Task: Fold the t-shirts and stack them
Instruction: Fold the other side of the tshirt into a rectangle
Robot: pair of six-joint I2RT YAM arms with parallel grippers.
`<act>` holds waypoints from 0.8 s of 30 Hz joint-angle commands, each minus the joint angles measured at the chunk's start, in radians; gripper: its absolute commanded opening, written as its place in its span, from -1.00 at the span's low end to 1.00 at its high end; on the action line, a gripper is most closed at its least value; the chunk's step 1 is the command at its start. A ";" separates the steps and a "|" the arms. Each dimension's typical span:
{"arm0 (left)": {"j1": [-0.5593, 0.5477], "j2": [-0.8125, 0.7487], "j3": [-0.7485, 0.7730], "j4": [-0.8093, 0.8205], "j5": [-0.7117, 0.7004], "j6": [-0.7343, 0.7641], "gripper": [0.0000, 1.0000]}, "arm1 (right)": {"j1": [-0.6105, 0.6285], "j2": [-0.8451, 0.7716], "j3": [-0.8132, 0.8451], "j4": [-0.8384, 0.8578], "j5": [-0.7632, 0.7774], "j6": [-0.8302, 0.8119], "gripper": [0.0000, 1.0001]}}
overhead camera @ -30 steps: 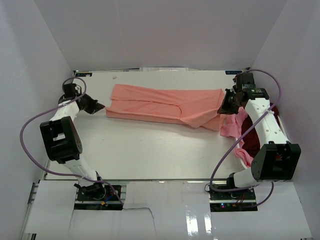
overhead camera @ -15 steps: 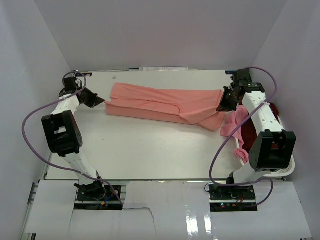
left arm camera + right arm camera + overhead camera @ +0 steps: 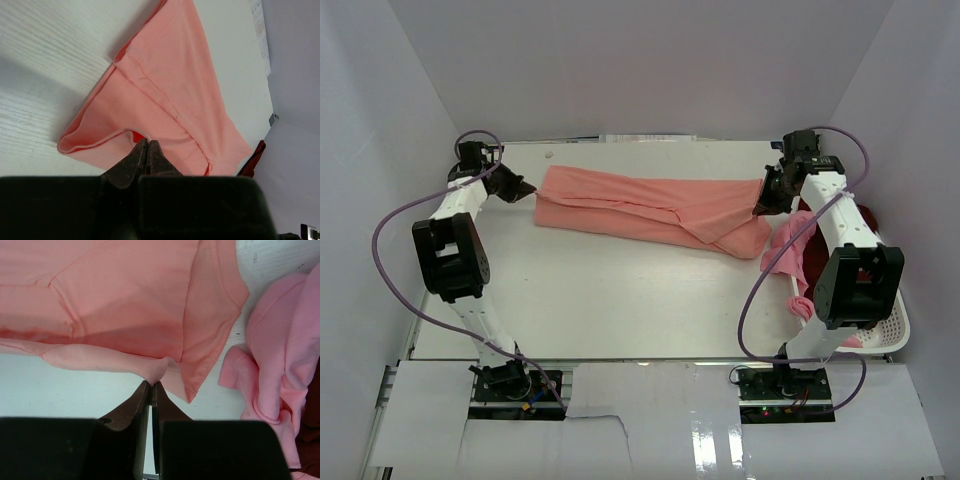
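Observation:
A salmon-pink t-shirt (image 3: pixel 650 205) lies stretched left to right across the far half of the table, folded lengthwise. My left gripper (image 3: pixel 527 188) is shut on its left end, with the cloth edge (image 3: pixel 170 90) pinched at the tips (image 3: pixel 146 142). On the right end, my right gripper (image 3: pixel 761 205) is shut, a bunched fold of the shirt (image 3: pixel 125 295) caught between its tips (image 3: pixel 151 384). A lighter pink t-shirt (image 3: pixel 787 250) hangs over the basket's edge beside the right arm, and it shows in the right wrist view too (image 3: pixel 280 360). A dark maroon t-shirt (image 3: pixel 820 275) lies in the basket.
The white slotted basket (image 3: pixel 892 325) stands at the table's right edge under the right arm. White walls close in the left, back and right. The table's back edge (image 3: pixel 650 140) runs just behind the shirt.
Both grippers have moved toward the back of the table, carrying the salmon shirt's held edge with them. The shirt still lies in nearly the same place, with that edge now farther back over it.

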State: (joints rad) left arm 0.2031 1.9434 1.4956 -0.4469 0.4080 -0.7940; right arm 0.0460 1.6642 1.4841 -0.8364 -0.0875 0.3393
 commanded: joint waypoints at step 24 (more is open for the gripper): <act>-0.008 0.112 0.210 -0.056 -0.009 -0.028 -1.00 | -0.014 0.137 0.222 -0.009 0.020 0.015 -0.85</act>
State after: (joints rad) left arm 0.1940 2.0506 1.6665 -0.5034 0.4034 -0.8135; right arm 0.0402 1.7809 1.6558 -0.8429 -0.0811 0.3473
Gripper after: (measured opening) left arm 0.089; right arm 0.085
